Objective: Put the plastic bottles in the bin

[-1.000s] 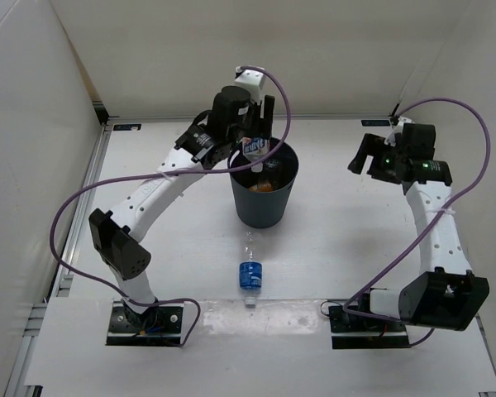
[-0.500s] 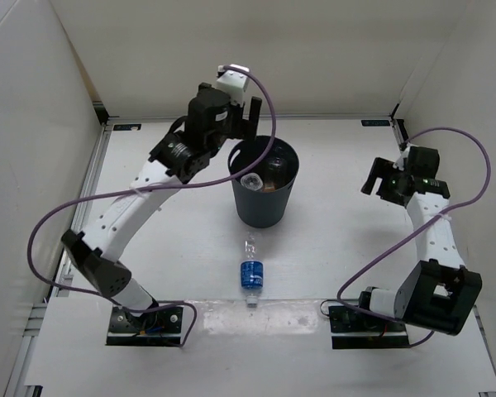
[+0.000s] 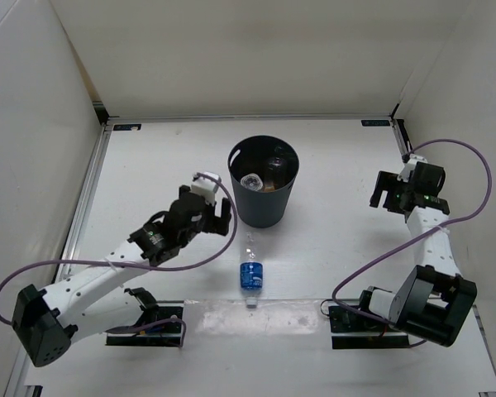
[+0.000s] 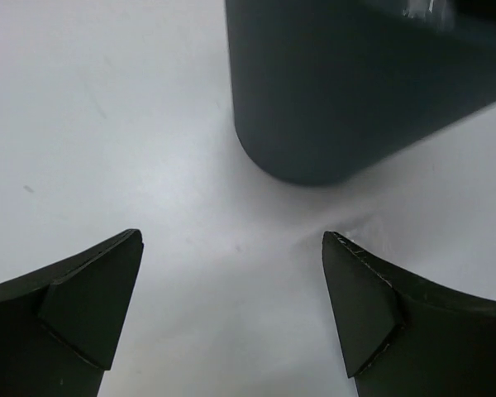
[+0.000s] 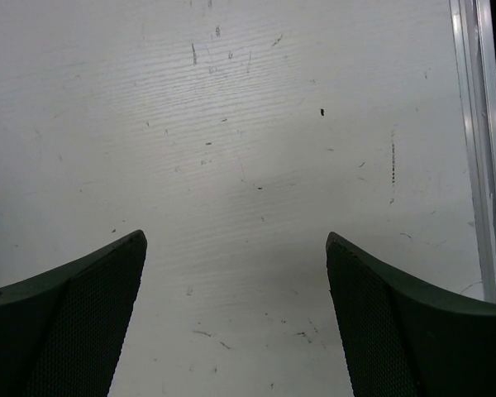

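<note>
Left end effector [image 3: 215, 208], above the bin [image 3: 263, 211] a second ago, has pulled back and down beside the bin's left wall, its jaws wide and empty. Right end effector [image 3: 387, 192] has drawn toward the right edge of the worktop [image 3: 331, 240], also spread wide. One blue-labelled bottle [image 3: 250, 273] lies on the worktop just in front of the bin. The bottles inside [image 3: 250, 179] are dim and hard to count.

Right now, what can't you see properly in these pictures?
- Top view: the bin's dark inside and wall hide how many bottles lie in it.
- Top view: the words on the blue-label bottle are too small to read.
- Left wrist view: the bin's top is cut off by the upper edge.
</note>
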Robot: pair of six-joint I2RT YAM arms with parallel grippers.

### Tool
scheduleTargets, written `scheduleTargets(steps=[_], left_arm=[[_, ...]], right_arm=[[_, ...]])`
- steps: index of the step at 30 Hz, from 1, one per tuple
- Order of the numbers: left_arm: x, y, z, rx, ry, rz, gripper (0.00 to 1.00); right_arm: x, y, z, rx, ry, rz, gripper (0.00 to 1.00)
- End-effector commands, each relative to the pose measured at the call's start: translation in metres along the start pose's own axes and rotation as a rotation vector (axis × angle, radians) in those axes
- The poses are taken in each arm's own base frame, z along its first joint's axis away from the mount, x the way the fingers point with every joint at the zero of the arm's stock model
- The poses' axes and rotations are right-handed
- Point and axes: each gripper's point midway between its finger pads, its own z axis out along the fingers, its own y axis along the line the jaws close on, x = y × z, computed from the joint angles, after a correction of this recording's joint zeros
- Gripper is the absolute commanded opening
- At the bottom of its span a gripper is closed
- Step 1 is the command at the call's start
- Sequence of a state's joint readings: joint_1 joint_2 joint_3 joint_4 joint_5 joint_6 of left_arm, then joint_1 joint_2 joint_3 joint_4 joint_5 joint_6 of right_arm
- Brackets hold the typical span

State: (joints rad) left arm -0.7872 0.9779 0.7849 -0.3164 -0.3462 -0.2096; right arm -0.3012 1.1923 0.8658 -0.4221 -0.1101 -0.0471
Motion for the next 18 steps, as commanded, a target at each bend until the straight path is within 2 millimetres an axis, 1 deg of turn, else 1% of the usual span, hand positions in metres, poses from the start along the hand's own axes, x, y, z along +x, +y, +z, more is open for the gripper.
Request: scheduleTargets(steps=[1,2,3,4,6,7,9,10,11,12,13,14,15,16,17,18], left_arm=[[0.016,-0.034,0.005,0.112,0.007,-0.155,1.0],[0.032,-0.046,0.005,0.14,0.041,-0.135,1.0],[0.037,-0.052,0.008,0.156,0.045,-0.16,1.0],[0.055,-0.061,0.014,0.167,0.091,-0.136,1.0],[0.058,-0.076,0.016,0.206,0.087,-0.135,1.0],[0.074,-0.082,0.022,0.208,0.131,-0.112,1.0],[0.08,-0.096,0.022,0.237,0.145,-0.119,1.0],[0.088,-0.1,0.026,0.24,0.163,-0.128,1.0],[0.085,-0.105,0.028,0.257,0.152,-0.142,1.0],[0.094,-0.114,0.026,0.29,0.177,-0.137,1.0],[0.098,-0.116,0.025,0.299,0.19,-0.139,1.0],[0.093,-0.122,0.026,0.319,0.175,-0.15,1.0],[0.1,-0.125,0.027,0.333,0.2,-0.143,1.0],[0.102,-0.13,0.026,0.357,0.216,-0.143,1.0],[0.1,-0.136,0.025,0.383,0.222,-0.143,1.0],[0.112,-0.138,0.029,0.382,0.262,-0.131,1.0]], right_arm=[[-0.003,-0.006,0.007,0.015,-0.026,-0.056,0.9],[-0.006,-0.008,0.009,0.024,-0.034,-0.066,0.9],[-0.004,-0.009,0.009,0.028,-0.016,-0.061,0.9],[-0.003,-0.01,0.012,0.044,0.0,-0.067,0.9],[-0.003,-0.011,0.014,0.053,0.005,-0.1,0.9],[-0.002,-0.012,0.016,0.057,0.009,-0.105,0.9],[0.003,-0.011,0.016,0.049,0.028,-0.107,0.9],[0.002,-0.007,0.015,0.04,0.028,-0.129,0.9],[0.004,-0.006,0.015,0.038,0.034,-0.132,0.9],[0.006,-0.005,0.015,0.035,0.039,-0.138,0.9],[0.006,-0.004,0.015,0.032,0.039,-0.145,0.9],[0.006,-0.003,0.016,0.032,0.039,-0.148,0.9],[0.007,-0.003,0.015,0.031,0.043,-0.148,0.9],[0.007,-0.003,0.015,0.028,0.043,-0.151,0.9],[0.007,-0.003,0.015,0.028,0.043,-0.15,0.9],[0.007,-0.003,0.015,0.029,0.043,-0.151,0.9]])
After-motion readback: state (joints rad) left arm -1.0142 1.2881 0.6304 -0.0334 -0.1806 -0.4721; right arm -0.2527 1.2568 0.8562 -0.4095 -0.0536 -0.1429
